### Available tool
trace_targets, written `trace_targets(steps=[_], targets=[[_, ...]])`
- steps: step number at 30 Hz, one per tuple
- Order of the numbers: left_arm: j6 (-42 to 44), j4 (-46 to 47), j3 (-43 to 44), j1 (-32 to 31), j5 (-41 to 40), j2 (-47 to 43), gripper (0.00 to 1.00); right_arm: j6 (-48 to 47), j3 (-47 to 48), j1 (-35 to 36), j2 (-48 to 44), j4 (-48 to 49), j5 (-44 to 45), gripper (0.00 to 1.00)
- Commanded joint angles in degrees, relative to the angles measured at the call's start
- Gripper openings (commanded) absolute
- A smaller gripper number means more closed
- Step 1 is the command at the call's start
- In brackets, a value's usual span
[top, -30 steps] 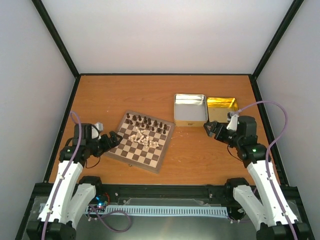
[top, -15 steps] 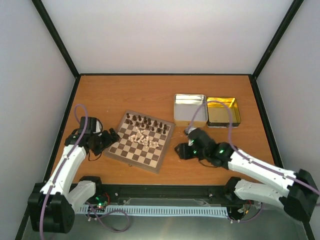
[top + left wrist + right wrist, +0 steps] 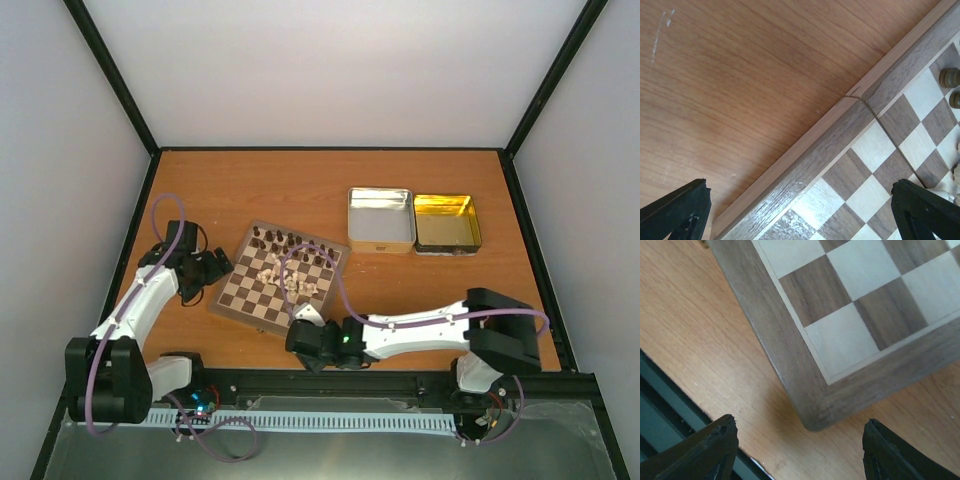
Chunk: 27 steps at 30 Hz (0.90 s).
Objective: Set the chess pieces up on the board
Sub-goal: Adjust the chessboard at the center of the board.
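Sorting step, by my read: board left of centre near the desk's near edge, pale chess pieces heaped mid-board; left gripper at its left edge, right gripper at its near corner, both jaws spread, empty; next, pinch one pale piece.

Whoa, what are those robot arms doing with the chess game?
A robot is setting up a chess game. The dark pieces stand in rows along the far side of the board, but the pale pieces are jumbled in the middle. The left gripper is at the board's left edge and the right gripper is over its near corner. Both are open and hold nothing.
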Motion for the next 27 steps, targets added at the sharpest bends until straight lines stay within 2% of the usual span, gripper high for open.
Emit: trace_targets(steps=[1, 9, 16, 21, 27], targets=[[0.6, 4.1, 0.5, 0.7, 1.1, 1.7, 1.00, 2.4, 2.5, 1.0, 3.8, -1.9, 3.5, 0.69], [0.7, 6.3, -0.5, 0.9, 1.6, 4.3, 1.00, 6.5, 0.9, 0.8, 5.6, -2.3, 5.9, 0.69], [0.7, 7.8, -1.6, 0.9, 5.4, 5.4, 0.98, 9.1, -0.9, -2.5, 5.9, -1.7, 6.3, 0.61], [0.5, 9.1, -3.1, 0.9, 6.5, 5.3, 0.87, 8.5, -1.4, -3.7, 5.5, 0.3, 5.7, 0.58], [1.3, 11.7, -3.6, 0.9, 10.3, 7.0, 0.69, 8.9, -2.5, -6.7, 5.1, 1.9, 4.7, 0.55]])
